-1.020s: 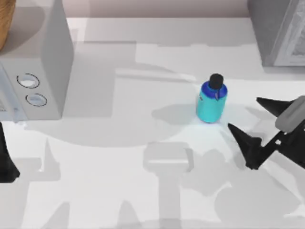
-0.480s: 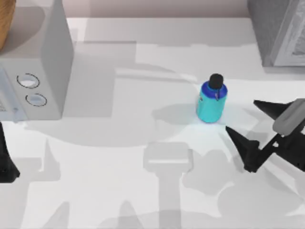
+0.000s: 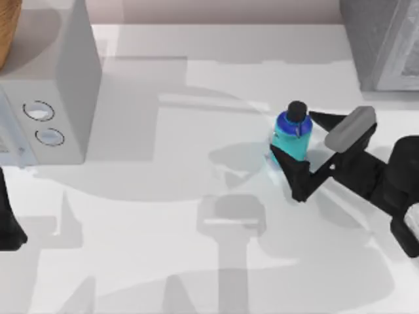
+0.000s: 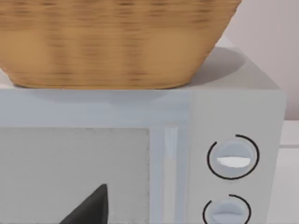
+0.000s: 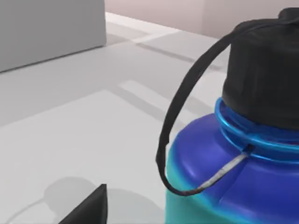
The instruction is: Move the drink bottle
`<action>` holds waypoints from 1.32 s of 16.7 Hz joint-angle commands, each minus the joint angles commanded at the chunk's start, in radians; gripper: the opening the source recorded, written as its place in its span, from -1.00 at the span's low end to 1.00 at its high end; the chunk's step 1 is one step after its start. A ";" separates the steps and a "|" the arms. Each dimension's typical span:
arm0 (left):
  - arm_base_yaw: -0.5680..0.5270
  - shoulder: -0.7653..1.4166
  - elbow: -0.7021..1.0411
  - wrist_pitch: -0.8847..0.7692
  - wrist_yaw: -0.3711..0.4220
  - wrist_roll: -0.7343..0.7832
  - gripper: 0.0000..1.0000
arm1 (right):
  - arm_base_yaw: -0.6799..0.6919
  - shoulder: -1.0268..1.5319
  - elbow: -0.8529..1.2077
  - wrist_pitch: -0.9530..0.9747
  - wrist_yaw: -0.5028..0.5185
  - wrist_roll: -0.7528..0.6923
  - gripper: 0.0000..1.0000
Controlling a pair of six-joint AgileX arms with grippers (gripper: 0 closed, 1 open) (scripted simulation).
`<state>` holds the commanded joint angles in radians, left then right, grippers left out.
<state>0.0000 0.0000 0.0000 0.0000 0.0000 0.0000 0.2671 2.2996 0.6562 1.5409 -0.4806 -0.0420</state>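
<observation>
We are at the grasping step: our right claw is spread wide around the drink bottle, one finger just beside its body on the near side and the other beside its cap on the far side, neither clearly pressing yet. The bottle stands upright on the white counter, right of centre, well apart from the grey microwave at the left edge. In the right wrist view the bottle's black cap and carry loop loom close. Next, we judge, the fingers should close squarely on the body before any lift. Our left claw sits parked at the counter's left edge, facing the microwave; we cannot tell its state.
</observation>
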 joint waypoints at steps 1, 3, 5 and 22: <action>0.000 0.000 0.000 0.000 0.000 0.000 1.00 | 0.018 0.010 0.036 -0.025 0.018 0.002 1.00; 0.000 0.000 0.000 0.000 0.000 0.000 1.00 | 0.041 0.021 0.078 -0.058 0.041 0.005 1.00; 0.000 0.000 0.000 0.000 0.000 0.000 1.00 | 0.044 0.023 0.083 -0.062 0.045 0.005 1.00; 0.000 0.000 0.000 0.000 0.000 0.000 1.00 | 0.044 0.023 0.083 -0.062 0.045 0.005 -1.00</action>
<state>0.0000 0.0000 0.0000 0.0000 0.0000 0.0000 0.3113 2.3225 0.7397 1.4784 -0.4360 -0.0370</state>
